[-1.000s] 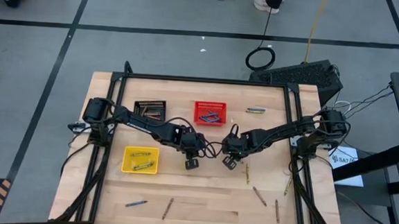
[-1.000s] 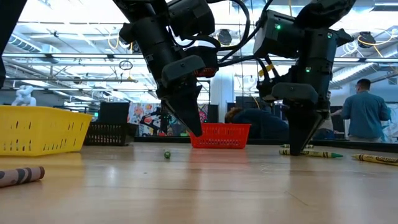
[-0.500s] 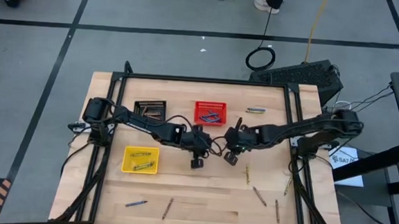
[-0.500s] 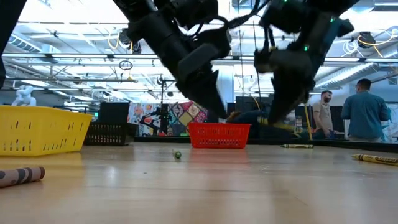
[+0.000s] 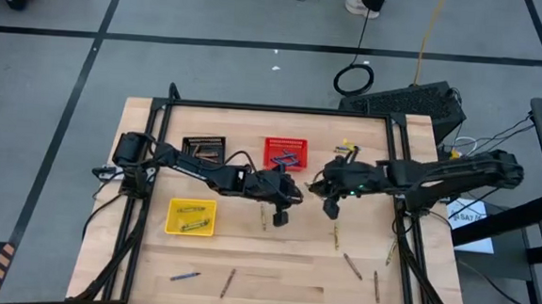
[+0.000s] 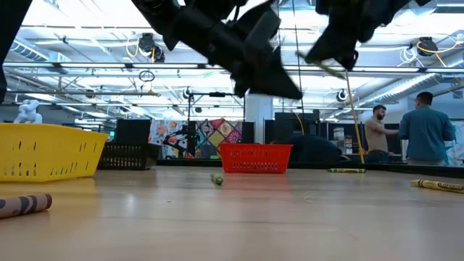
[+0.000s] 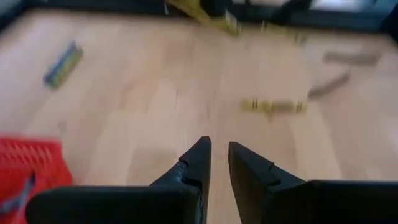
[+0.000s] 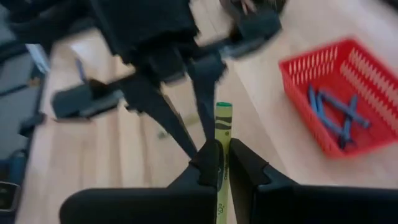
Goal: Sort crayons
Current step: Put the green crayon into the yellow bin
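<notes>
Above the pale wooden bench [image 5: 245, 264], near the red basket [image 5: 285, 153] of blue crayons [image 8: 336, 109], my right fingers [image 8: 222, 163] pinch a yellow-green crayon [image 8: 222, 130]. My left fingers [image 7: 217, 163] hang slightly parted, empty. More crayons [image 5: 354, 266] lie scattered. Behind, two people [image 6: 424, 130] stand in a workshop.

Baskets on the tabletop [image 5: 245, 264]

A black basket [image 5: 203, 148] and red basket [image 5: 285, 154] sat near the far edge; a yellow basket [image 5: 192, 217] lay toward the left edge.
</notes>
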You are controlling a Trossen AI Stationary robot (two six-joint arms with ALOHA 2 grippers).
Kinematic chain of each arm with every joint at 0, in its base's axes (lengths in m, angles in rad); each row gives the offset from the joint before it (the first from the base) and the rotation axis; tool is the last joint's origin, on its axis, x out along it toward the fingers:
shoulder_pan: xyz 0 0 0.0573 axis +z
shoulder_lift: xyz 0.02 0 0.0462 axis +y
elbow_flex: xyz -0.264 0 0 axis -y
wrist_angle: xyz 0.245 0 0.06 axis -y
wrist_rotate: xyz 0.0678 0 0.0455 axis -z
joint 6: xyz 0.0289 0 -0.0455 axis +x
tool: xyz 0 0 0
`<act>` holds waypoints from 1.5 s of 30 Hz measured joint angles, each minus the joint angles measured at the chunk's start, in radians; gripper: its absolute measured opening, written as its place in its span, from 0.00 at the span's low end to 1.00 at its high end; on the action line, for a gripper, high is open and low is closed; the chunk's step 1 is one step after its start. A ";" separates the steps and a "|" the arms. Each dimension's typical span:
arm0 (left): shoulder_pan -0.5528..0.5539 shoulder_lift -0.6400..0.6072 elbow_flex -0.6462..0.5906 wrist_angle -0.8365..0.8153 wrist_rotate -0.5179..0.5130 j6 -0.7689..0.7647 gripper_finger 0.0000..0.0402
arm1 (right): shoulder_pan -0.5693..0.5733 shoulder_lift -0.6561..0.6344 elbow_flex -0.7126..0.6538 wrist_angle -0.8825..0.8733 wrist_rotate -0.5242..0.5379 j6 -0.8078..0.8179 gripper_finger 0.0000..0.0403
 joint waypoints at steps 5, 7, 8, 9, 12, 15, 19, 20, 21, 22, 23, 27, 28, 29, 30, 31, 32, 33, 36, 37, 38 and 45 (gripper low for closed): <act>0.000 0.000 0.000 0.146 0.012 0.000 0.16 | 0.014 -0.058 0.000 0.067 -0.003 -0.047 0.00; 0.000 0.000 0.000 0.200 0.039 -0.001 0.16 | 0.021 -0.064 0.000 0.081 -0.003 -0.059 0.00; 0.000 0.000 0.000 0.222 0.054 -0.001 0.16 | 0.024 -0.066 0.000 0.085 -0.003 -0.066 0.00; 0.000 0.000 0.000 0.237 0.069 -0.001 0.16 | 0.028 -0.067 0.000 0.084 -0.003 -0.068 0.00; 0.000 0.000 0.000 0.284 0.110 -0.032 0.16 | 0.031 -0.068 0.000 0.082 -0.003 -0.068 0.00; 0.000 0.000 0.000 0.309 0.131 -0.067 0.16 | 0.036 -0.068 0.000 0.082 -0.003 -0.068 0.00; 0.004 0.000 0.000 0.309 0.131 -0.080 0.16 | 0.043 -0.068 0.000 0.082 -0.003 -0.066 0.00; 0.005 0.000 0.000 0.308 0.131 -0.081 0.16 | 0.043 -0.068 0.000 0.082 -0.003 -0.066 0.00; 0.005 0.000 0.000 0.305 0.131 -0.091 0.16 | 0.043 -0.068 0.000 0.082 -0.003 -0.066 0.00; 0.005 0.000 0.000 0.302 0.131 -0.106 0.16 | 0.043 -0.068 0.000 0.082 -0.003 -0.066 0.00; 0.005 0.000 0.000 0.301 0.131 -0.123 0.16 | 0.043 -0.068 0.000 0.082 -0.003 -0.066 0.00; 0.016 0.000 0.000 0.299 0.131 -0.184 0.16 | 0.043 -0.068 0.000 0.082 -0.003 -0.066 0.00; 0.020 0.000 0.000 0.300 0.131 -0.204 0.16 | 0.043 -0.068 0.000 0.082 -0.003 -0.066 0.00; 0.023 0.000 0.000 0.301 0.130 -0.215 0.16 | 0.043 -0.068 0.000 0.082 -0.003 -0.066 0.00; 0.027 0.000 0.000 0.302 0.130 -0.232 0.16 | 0.043 -0.068 0.000 0.082 -0.003 -0.065 0.00; 0.030 0.000 0.000 0.303 0.130 -0.237 0.16 | 0.043 -0.068 0.000 0.082 -0.003 -0.065 0.00; 0.033 0.000 0.000 0.304 0.130 -0.237 0.16 | 0.043 -0.068 0.000 0.083 -0.003 -0.065 0.00; 0.033 0.000 0.000 0.304 0.130 -0.237 0.16 | 0.043 -0.068 0.000 0.084 -0.003 -0.065 0.00; 0.033 0.000 0.000 0.305 0.129 -0.237 0.16 | 0.043 -0.068 0.000 0.089 -0.003 -0.066 0.00; 0.034 0.000 0.000 0.306 0.129 -0.237 0.16 | 0.043 -0.068 0.000 0.089 -0.003 -0.066 0.00; 0.034 0.000 0.000 0.309 0.129 -0.237 0.16 | 0.043 -0.068 0.000 0.089 -0.002 -0.066 0.00; 0.040 0.001 0.000 0.330 0.134 -0.237 0.16 | 0.043 -0.069 0.000 0.093 0.000 -0.066 0.00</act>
